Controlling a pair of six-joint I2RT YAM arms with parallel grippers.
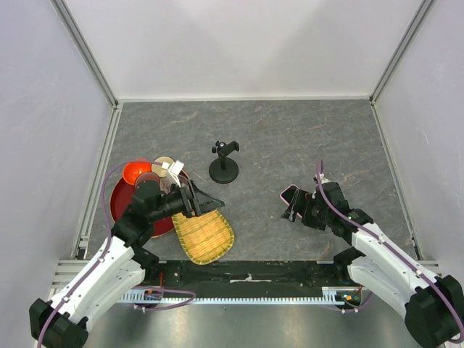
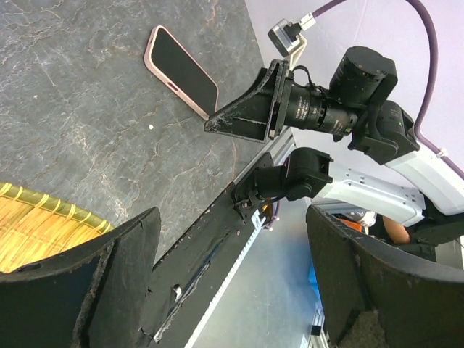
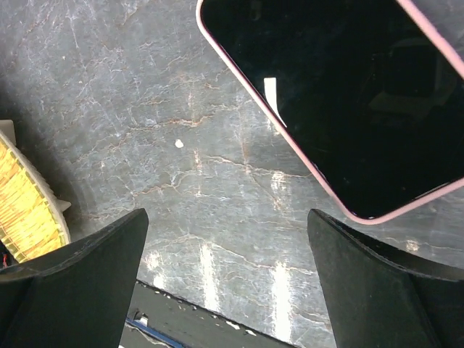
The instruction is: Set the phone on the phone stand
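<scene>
Overhead, grey marbled tabletop (image 1: 290, 138) lying between white walls (image 1: 239, 43), right gripper (image 3: 228, 275) spreading wide just by the phone (image 3: 348, 94) (flat, screen up, ungrasped), left gripper (image 2: 228, 290) gaping empty near a woven tray (image 1: 204, 235), phone stand (image 1: 224, 164) standing well apart.

- From the top camera we see bright, even light from above; the back wall (image 1: 239, 43) washes out almost to white.
- Shadows are soft and short: the phone stand (image 1: 224, 163) throws only a faint one around its base on the table (image 1: 290, 138).
- In the right wrist view, pale glare streaks lie on the table's near part, and the phone (image 3: 348, 101) screen mirrors a small bright patch.
- The fingers of the right gripper (image 3: 228, 239) and left gripper (image 2: 232, 246) loom dark and slightly soft.
</scene>
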